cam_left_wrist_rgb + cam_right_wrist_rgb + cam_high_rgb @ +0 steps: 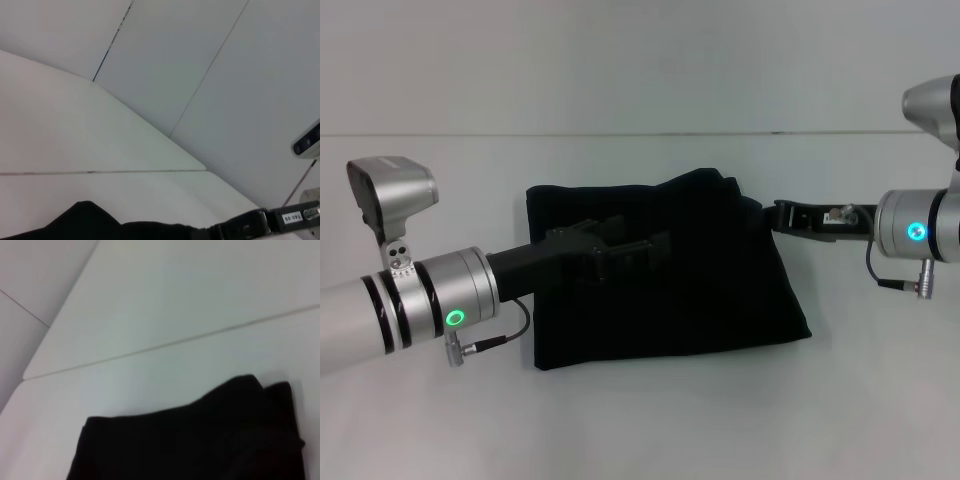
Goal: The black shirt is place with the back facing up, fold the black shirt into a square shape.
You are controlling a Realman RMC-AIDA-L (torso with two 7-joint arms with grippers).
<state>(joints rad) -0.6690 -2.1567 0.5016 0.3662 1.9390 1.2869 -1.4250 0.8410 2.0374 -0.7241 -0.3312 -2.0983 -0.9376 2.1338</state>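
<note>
Head view: the soft black shirt (pixel 670 270) lies folded to a rough square at frame centre on the white table (pixel 640 430). The black left gripper (pixel 645 252) reaches in from the left over the shirt — black on black, but its fingers are open. The black right gripper (pixel 782 217) sits at the shirt's upper right edge; finger state cannot be told.

Left wrist view: shirt edge along the bottom, right gripper at lower right.

Right wrist view: shirt fills the lower frame — plain side showing.
</note>
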